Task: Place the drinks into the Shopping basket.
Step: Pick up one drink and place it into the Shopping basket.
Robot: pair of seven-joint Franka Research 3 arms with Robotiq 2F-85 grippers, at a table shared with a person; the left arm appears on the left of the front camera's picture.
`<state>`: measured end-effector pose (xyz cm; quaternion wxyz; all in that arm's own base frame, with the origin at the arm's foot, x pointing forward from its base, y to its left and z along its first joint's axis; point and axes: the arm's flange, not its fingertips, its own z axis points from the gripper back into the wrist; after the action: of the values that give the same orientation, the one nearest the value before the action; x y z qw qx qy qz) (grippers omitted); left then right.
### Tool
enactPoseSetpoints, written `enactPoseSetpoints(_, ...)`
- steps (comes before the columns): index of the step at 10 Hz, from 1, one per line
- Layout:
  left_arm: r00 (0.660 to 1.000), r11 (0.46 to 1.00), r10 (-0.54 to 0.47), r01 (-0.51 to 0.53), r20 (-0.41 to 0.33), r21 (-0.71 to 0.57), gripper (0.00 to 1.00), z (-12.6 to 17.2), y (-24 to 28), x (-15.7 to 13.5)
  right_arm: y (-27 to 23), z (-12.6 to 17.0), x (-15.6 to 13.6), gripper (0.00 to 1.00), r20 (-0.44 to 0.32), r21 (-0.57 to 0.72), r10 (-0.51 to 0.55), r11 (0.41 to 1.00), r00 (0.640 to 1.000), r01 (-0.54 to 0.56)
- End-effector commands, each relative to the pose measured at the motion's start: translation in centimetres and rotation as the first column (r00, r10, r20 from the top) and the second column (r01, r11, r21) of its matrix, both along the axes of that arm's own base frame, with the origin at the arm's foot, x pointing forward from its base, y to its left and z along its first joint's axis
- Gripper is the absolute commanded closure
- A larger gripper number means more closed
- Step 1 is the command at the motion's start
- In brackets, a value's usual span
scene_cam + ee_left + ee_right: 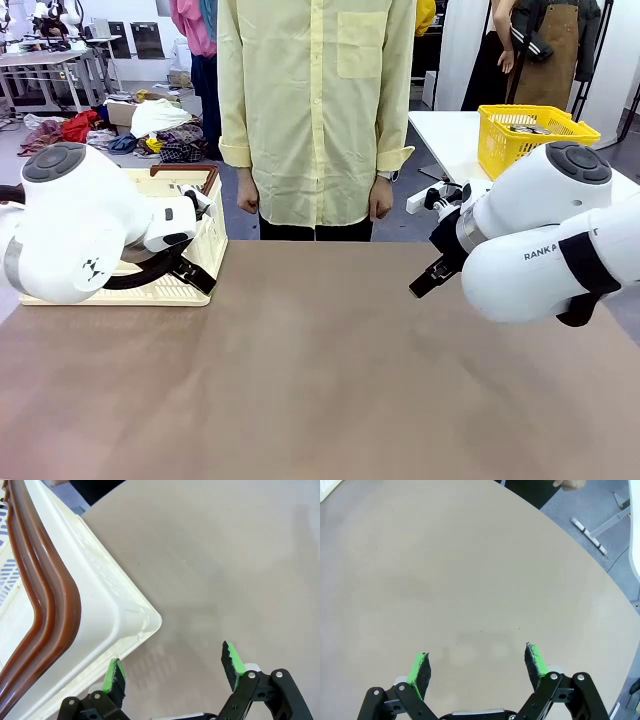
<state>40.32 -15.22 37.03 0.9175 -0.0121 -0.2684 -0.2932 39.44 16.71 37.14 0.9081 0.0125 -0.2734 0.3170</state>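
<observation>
The shopping basket (212,240), cream-white with a dark brown rim and handle, stands on the far left part of the brown table (320,380), partly hidden behind the left arm. In the left wrist view one corner of the basket (100,615) lies just beside the left gripper (172,665), which hangs over the tabletop with its green-padded fingers spread wide and nothing between them. Across the table, well apart from the basket, the right gripper (476,660) is likewise spread wide and empty above bare tabletop; in the front view it points down and leftwards from the right arm. A person (315,110) in a pale yellow shirt stands at the far edge, both hands (248,203) hanging loosely curled at the sides. Behind, to the right, a yellow mesh basket (500,150) sits on a white table (445,135).
</observation>
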Motion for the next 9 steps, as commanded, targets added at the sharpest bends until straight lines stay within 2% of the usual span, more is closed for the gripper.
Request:
enactPoseSetpoints(1, 1.000, 1.000, 0.000, 0.000, 0.000, 0.000, 0.00, 0.00, 0.02, 0.01, -0.01, 0.00, 0.00, 0.00, 0.000, 0.001, 0.000, 1.000, 1.000, 0.000)
enactPoseSetpoints(8, 1.000, 1.000, 0.000, 0.000, 0.000, 0.000, 0.00, 0.00, 0.00, 0.00, 0.00, 0.00, 0.00, 0.00, 0.000, 0.000, 0.000, 1.000, 1.000, 0.000)
enactPoseSetpoints(9, 0.979, 0.994, -0.099, 0.087, -0.176, -0.073, 0.00, 0.93, -0.38, -0.84, -0.46, 0.75, -0.33, 0.00, -0.117, 0.025, -0.031, 0.999, 0.993, 0.034)
